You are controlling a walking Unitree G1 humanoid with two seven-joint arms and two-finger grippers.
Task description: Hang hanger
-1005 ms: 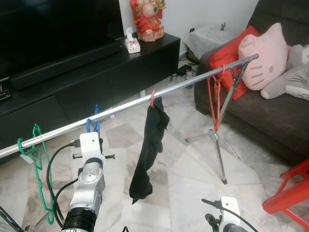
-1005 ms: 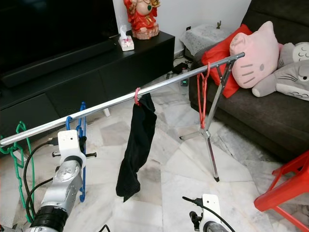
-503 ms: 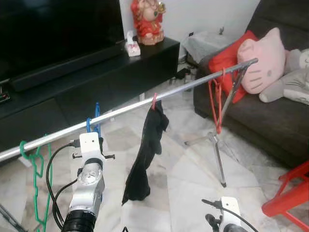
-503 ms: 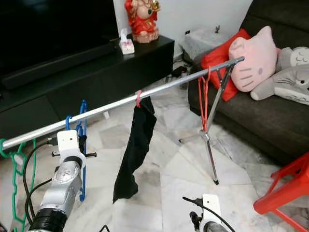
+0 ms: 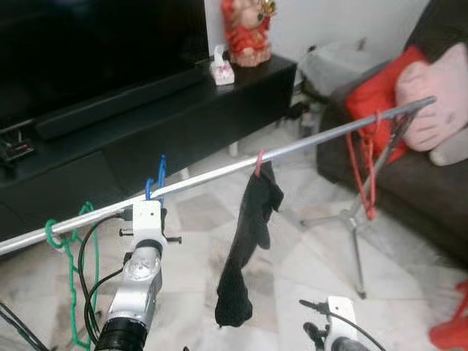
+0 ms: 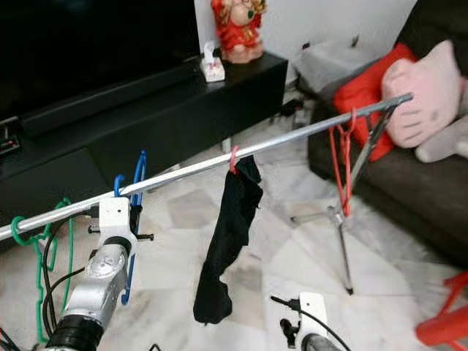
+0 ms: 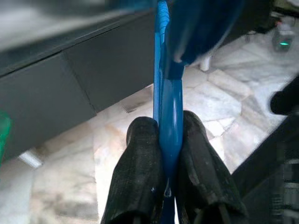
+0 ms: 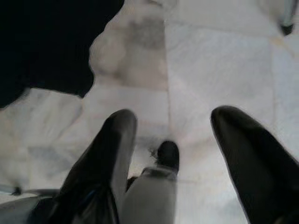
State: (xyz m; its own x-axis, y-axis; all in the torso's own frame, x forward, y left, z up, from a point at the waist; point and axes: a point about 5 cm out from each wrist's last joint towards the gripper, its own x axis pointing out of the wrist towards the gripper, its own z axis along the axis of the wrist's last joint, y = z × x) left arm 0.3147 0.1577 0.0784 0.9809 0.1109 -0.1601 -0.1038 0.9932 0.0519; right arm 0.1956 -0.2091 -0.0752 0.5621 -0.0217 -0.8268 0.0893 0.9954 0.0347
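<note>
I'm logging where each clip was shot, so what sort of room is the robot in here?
Most likely a home living room: a long black TV cabinet with a big dark screen above it, a dark grey sofa piled with cushions, and a metal clothes rail on the marble floor.

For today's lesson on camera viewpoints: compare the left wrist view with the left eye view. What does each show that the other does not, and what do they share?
Left wrist view alone: the left gripper with its two black fingers shut on the blue hanger, seen close up.

Left eye view alone: a red hanger and a hanging black garment, plus the sofa with its cushions.

Both: the blue hanger, the metal rail, part of the green hanger, the black TV cabinet and the marble floor.
</note>
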